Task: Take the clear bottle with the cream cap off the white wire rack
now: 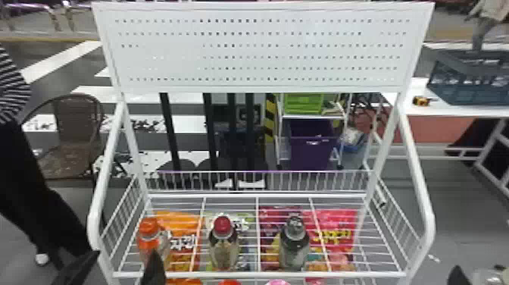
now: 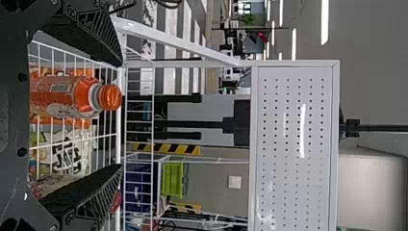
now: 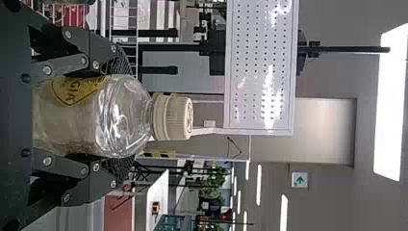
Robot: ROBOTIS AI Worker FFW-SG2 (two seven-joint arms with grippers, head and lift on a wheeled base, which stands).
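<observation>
Presently, the bottle [image 3: 115, 120] stands upright between the jaws of the right gripper [image 3: 126, 117], cap [image 3: 174, 118] uppermost, long axis near vertical. Right jaws: pinching the body from two opposite sides, below the shoulder. Position: off the rack [image 1: 427, 223], out beyond its right side. The right arm is the nearer one, already bearing the load. Left gripper [image 2: 120, 114]: jaws spread, by the orange bottle [image 2: 84, 96]. Judgement: removal essentially complete; next, keep clear of the side rail and hold it vertical, since tilting could let it slip.
</observation>
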